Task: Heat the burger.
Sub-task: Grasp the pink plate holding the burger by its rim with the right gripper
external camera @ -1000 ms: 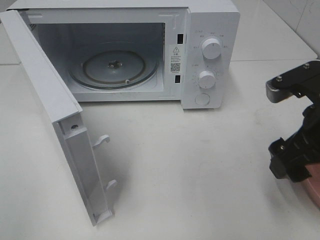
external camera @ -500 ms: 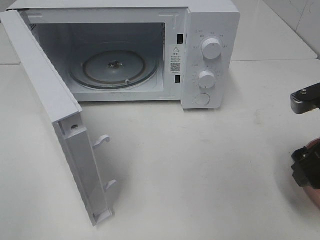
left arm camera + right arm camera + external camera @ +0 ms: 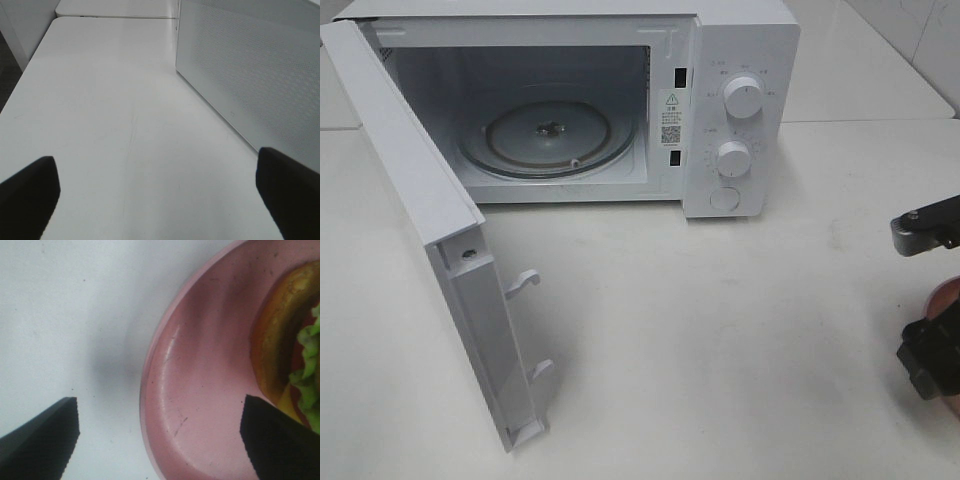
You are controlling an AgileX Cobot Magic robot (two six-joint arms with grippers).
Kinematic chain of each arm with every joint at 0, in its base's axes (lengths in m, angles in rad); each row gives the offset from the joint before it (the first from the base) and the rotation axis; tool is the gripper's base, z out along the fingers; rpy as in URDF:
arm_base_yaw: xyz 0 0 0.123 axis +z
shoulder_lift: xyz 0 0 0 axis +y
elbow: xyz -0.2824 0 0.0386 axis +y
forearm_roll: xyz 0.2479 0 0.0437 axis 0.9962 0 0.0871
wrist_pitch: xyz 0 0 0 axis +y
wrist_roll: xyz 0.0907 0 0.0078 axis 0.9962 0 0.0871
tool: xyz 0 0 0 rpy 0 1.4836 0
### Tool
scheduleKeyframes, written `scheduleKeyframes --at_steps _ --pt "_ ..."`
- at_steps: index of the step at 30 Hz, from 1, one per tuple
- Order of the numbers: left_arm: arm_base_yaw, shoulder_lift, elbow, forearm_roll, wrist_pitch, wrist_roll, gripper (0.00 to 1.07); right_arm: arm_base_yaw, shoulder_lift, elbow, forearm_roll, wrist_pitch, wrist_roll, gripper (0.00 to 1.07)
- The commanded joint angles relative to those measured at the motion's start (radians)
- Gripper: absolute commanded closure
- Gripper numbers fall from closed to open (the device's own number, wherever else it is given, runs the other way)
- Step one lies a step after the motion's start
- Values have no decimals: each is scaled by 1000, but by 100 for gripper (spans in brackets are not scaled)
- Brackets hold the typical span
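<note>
The burger, with a glossy orange-brown bun and green lettuce, sits on a round pink plate; only its edge shows, in the right wrist view. My right gripper is open just above the plate's rim, one finger over the table and the other over the plate beside the burger. From the high camera the right gripper sits at the far right edge, where a sliver of the plate shows. My left gripper is open over bare table, holding nothing.
The white microwave stands at the back with its door swung wide toward the front left and a glass turntable inside. In the left wrist view the microwave's perforated side wall is close by.
My right gripper has shifted right toward the edge of the high view, above the plate, jaws still wide. The microwave and door have not moved.
</note>
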Motion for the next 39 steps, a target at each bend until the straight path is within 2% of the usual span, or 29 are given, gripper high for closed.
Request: scheduleKeyframes --at_steps 1,7,10,20,21,23,24,25,26,27,28,29,30,31,32,33,34,35,37,39 --pt "0 -16 3 -6 -13 2 7 -8 42 5 -14 -18 -16 23" --pt "0 -16 3 -6 -13 2 7 -9 124 5 -22 -59 -16 23" --pt "0 -16 3 -6 -13 2 7 -40 177 5 -22 -89 -16 23" --pt "0 -16 3 -6 -13 2 7 -65 200 5 -9 -124 -12 29" --pt "0 -16 3 -6 -13 2 7 -65 213 5 -1 -124 -5 34" --pt "0 -16 3 -6 -13 2 7 -65 220 5 7 -124 -4 38" --pt "0 -16 3 -6 -13 2 7 -65 237 5 13 -124 -4 45" --pt "0 -16 3 -6 -13 2 7 -65 237 5 13 -124 -4 45" --pt "0 -16 3 -6 -13 2 7 -65 252 5 13 -124 -1 52" --pt "0 -16 3 -6 -13 2 7 -65 252 5 13 -124 -1 52" --pt "0 -16 3 -6 -13 2 7 -65 257 5 13 -124 -1 56" --pt "0 -16 3 -6 -13 2 7 -65 259 5 13 -128 5 66" --pt "0 -16 3 -6 -13 2 7 -65 259 5 13 -128 5 66" --pt "0 -16 3 -6 -13 2 7 -65 259 5 10 -132 16 79" --pt "0 -16 3 -6 -13 2 7 -65 259 5 5 -134 23 85" --pt "0 -16 3 -6 -13 2 7 -65 259 5 5 -134 23 85" --pt "0 -16 3 -6 -13 2 7 -65 259 5 -1 -137 34 98" --pt "0 -16 3 -6 -13 2 7 -65 259 5 -1 -137 34 98" --pt "0 -16 3 -6 -13 2 7 -65 259 5 -13 -137 46 107" --pt "0 -16 3 -6 -13 2 7 -65 259 4 -13 -129 48 107"
